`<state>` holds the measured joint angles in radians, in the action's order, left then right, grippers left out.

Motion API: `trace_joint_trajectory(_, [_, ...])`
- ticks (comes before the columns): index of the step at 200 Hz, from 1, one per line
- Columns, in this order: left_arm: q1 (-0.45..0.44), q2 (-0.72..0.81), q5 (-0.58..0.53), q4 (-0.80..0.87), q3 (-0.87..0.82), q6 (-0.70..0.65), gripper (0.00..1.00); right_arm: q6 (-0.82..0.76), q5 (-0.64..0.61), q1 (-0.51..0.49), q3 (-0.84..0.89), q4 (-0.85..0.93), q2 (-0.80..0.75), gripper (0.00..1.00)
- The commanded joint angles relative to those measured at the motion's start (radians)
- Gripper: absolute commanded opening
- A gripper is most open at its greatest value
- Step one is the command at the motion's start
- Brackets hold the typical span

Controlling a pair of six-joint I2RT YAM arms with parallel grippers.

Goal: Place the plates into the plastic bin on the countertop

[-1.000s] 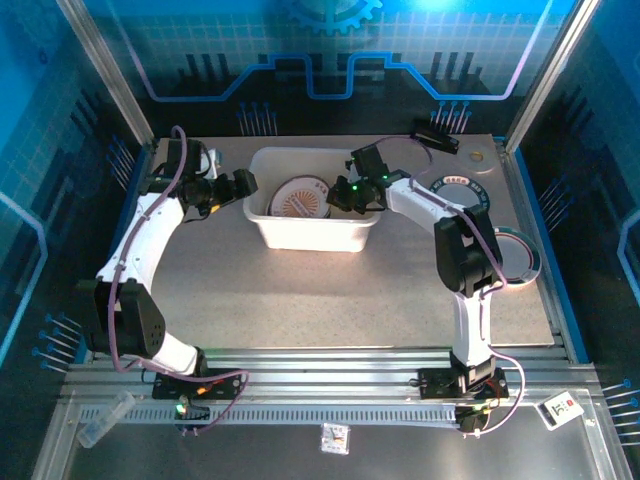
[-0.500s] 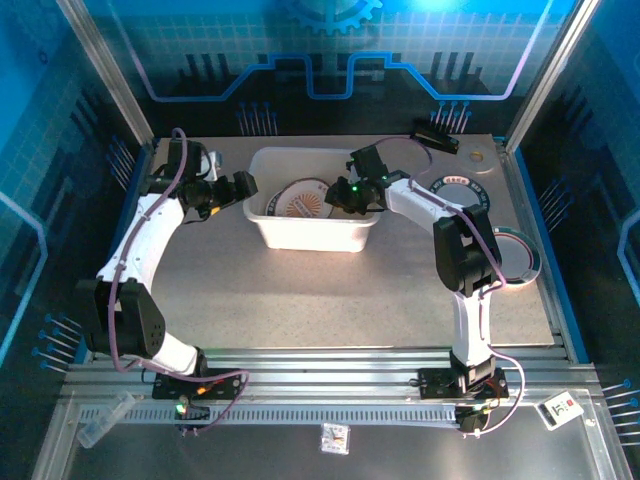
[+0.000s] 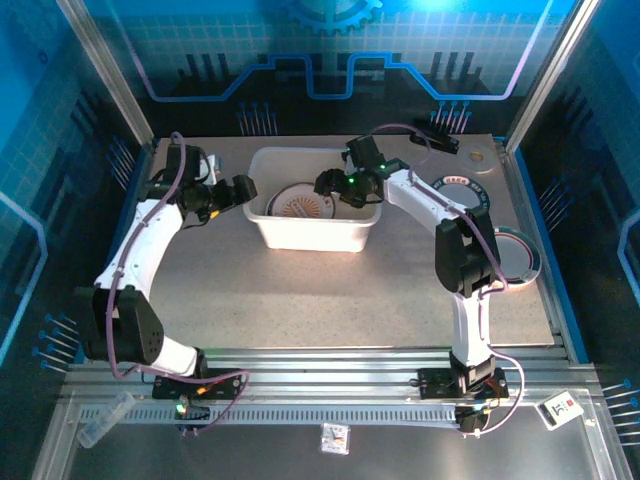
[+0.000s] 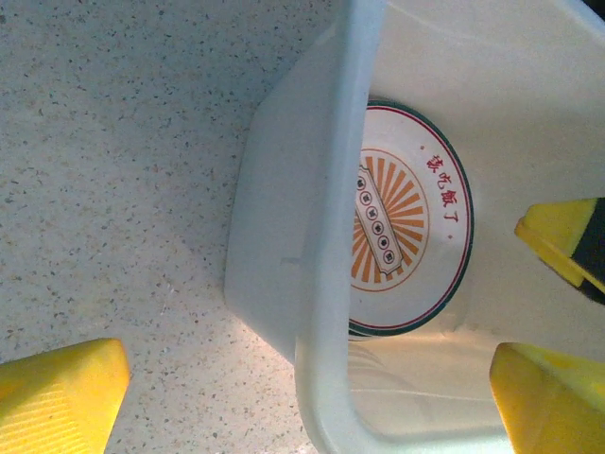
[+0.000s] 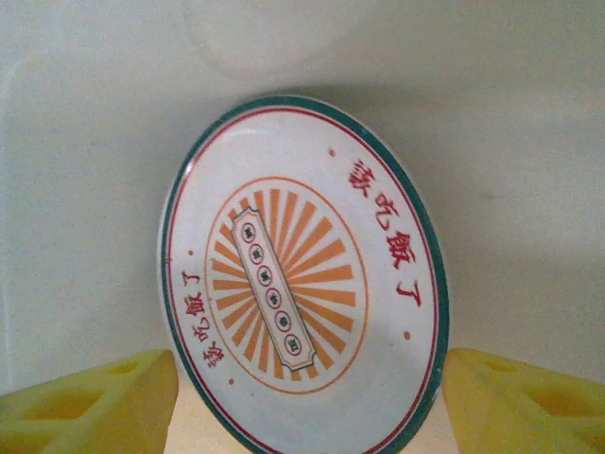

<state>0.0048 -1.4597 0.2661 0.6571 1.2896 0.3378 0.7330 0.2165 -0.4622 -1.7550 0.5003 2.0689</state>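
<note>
Speckled beige bench point(image 3: 300, 300), and the right claw point(image 3: 330, 184) has just sprung open, empty, above the sunburst plate point(image 5: 302, 284) now sitting inside the bin point(image 3: 312, 232), left claw point(image 3: 245, 190) gaping at its rim, so the plates point(image 3: 520, 255) on the right probably come next.

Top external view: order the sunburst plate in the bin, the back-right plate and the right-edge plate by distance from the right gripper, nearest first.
1. Sunburst plate, in the bin, at the right gripper.
2. Back-right plate, on the countertop, farther right.
3. Right-edge plate, farthest, far right.
</note>
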Motion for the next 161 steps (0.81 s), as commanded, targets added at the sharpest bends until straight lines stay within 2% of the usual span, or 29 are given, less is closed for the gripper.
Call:
trace_joint_trajectory(1, [0.012,0.039,0.025,-0.01,-0.022,-0.002,0.99,-0.081,-0.101,-0.028,-0.07,0.137,-0.017,0.78])
trace_joint_trajectory(56, [0.012,0.055,0.044,-0.036,-0.034,0.011,0.99,-0.139,-0.264,-0.022,-0.071,0.245,-0.241,0.84])
trace_joint_trajectory(102, [0.012,0.062,0.065,-0.052,-0.033,0.024,0.99,-0.064,-0.265,0.117,0.178,0.227,-0.529,0.81])
trace_joint_trajectory(130, [0.01,0.065,0.077,-0.06,-0.036,0.039,0.99,0.03,-0.215,0.318,0.414,0.215,-0.704,0.8])
trace_joint_trajectory(161, [0.004,0.068,0.073,-0.065,-0.041,0.045,0.99,0.15,-0.082,0.65,0.743,0.105,-0.895,0.76])
